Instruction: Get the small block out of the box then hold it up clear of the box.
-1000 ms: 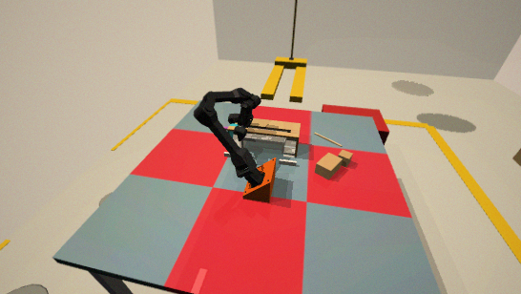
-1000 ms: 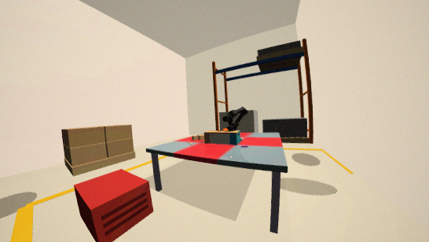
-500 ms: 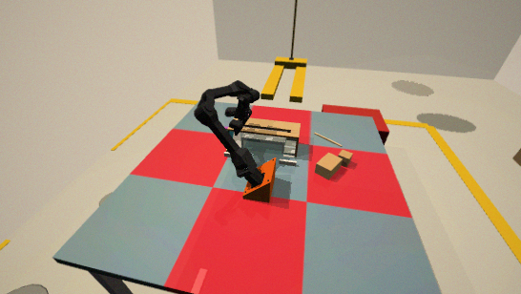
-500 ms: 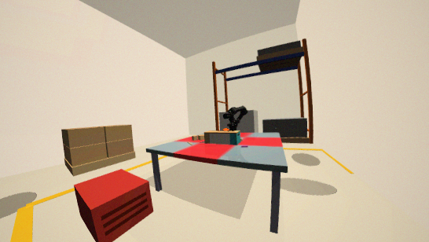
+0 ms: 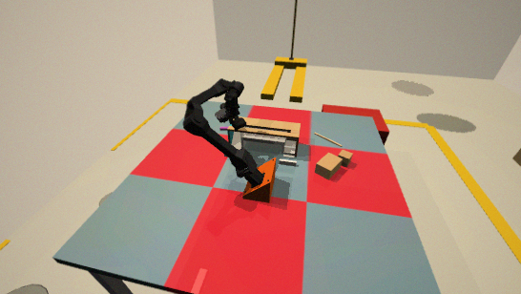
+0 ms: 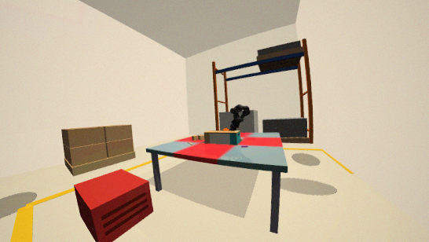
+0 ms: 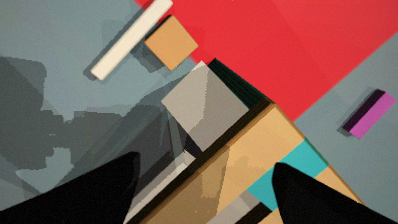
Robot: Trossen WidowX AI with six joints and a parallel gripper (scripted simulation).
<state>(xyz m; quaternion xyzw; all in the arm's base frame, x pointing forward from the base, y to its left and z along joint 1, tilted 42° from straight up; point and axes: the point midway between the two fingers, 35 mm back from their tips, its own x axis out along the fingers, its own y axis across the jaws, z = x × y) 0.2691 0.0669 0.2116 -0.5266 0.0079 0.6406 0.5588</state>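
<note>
Clear-fronted box (image 5: 295,127) (image 6: 220,137) (image 7: 265,137): upright, lower centre of the wrist frame. Gripper (image 5: 239,123) (image 7: 207,166): released, fingers part-spread over the roof, presumably for repositioning. Small block (image 7: 171,43): apparently out, upper left, beside a white bar (image 7: 131,40), likely its stop.

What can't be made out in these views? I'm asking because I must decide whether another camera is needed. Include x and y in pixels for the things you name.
- Shelf's open end: top view, behind the arm (image 5: 217,142).
- Gripper's fingertips: exterior view, too small.
- Fingers' rear parts: wrist view, cut off by the bottom edge.
</note>
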